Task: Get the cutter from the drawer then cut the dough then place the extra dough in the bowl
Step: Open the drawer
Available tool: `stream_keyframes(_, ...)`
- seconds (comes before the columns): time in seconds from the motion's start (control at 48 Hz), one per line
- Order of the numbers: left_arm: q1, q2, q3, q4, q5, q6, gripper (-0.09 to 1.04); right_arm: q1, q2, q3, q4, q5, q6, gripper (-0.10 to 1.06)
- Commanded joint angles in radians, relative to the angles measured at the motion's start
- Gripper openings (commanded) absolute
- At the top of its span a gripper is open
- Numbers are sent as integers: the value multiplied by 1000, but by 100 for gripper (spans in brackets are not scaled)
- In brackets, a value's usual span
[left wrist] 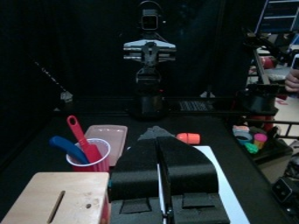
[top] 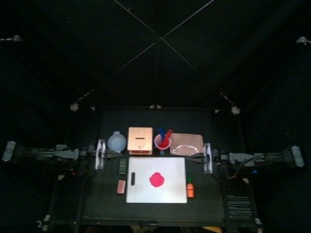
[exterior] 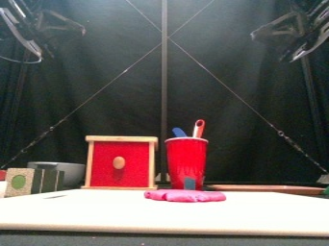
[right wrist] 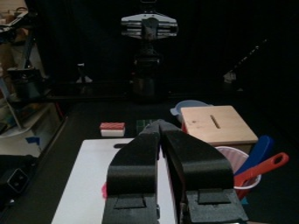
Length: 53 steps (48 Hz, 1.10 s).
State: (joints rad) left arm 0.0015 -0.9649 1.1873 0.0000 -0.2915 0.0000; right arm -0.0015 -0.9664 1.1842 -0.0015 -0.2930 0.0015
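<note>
Left pincer (left wrist: 163,143) and right pincer (right wrist: 162,128) closed, empty, off opposite sides of the cutting board (top: 138,193); dough (top: 155,178) mid-board.

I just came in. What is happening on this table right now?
Nothing is being handled yet. The left arm's fingers and the right arm's fingers are shut and empty, held above the table, one on each side of the white cutting board. The red dough lies uncut on the board. Behind it stand the wooden box, its red drawer front closed, the red cup and the blue-grey bowl.
</note>
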Motion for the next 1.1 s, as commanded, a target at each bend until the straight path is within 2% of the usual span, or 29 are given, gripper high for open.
stream_keyframes(0.021,-5,43,-64,-43,0,-3,0,-11,12,-25,5,-5,3,4)
stream_keyframes(0.083,-5,54,-86,-52,6,-2,0,-17,14,-29,5,-5,8,8)
stream_keyframes(0.271,11,107,-118,-81,43,-8,0,-41,49,-80,9,-5,8,8)
stream_keyframes(0.333,15,135,-114,-115,37,-8,0,-61,80,-123,15,-3,9,8)
stream_keyframes(0.458,12,195,-94,-225,-20,-9,0,-98,190,-245,34,60,6,8)
stream_keyframes(0.688,-18,273,-29,-439,-173,-9,0,-178,431,-463,23,284,-5,7)
stream_keyframes(0.938,-126,379,-20,-572,-229,-9,0,-204,646,-620,-25,359,-9,7)
stream_keyframes(1.104,-166,445,-23,-667,-238,-23,0,-216,847,-764,-69,454,-15,7)
